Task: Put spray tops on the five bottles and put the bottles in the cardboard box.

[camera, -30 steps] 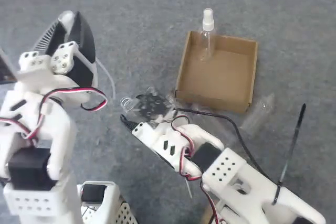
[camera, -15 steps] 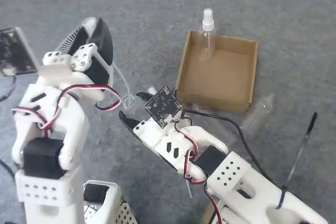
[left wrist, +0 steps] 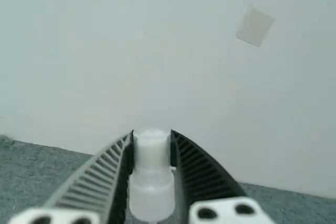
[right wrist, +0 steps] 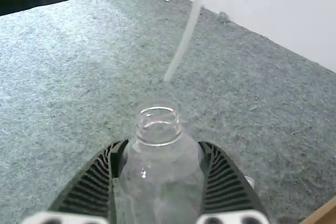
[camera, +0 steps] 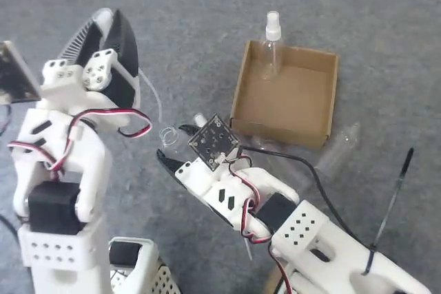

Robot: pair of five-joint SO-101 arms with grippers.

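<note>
Spray top (left wrist: 151, 179): pinched between my left fingers (left wrist: 124, 155), held aloft.
Bottle (right wrist: 157, 169): uncapped, gripped between my right fingers (right wrist: 213, 170).

Grey felt mat (camera: 186, 25), white wall (left wrist: 157, 51)

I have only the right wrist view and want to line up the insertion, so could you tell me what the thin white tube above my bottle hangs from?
Observer: It hangs from a white spray top clamped in the left gripper, held higher than your open bottle.
Operator: Thank you. How many bottles are in the box already?
Observer: One capped bottle stands in a far corner of the cardboard box.
Operator: Are any others nearby?
Observer: A clear bottle lies on the carpet beside the box, on the side away from the left arm.
</note>
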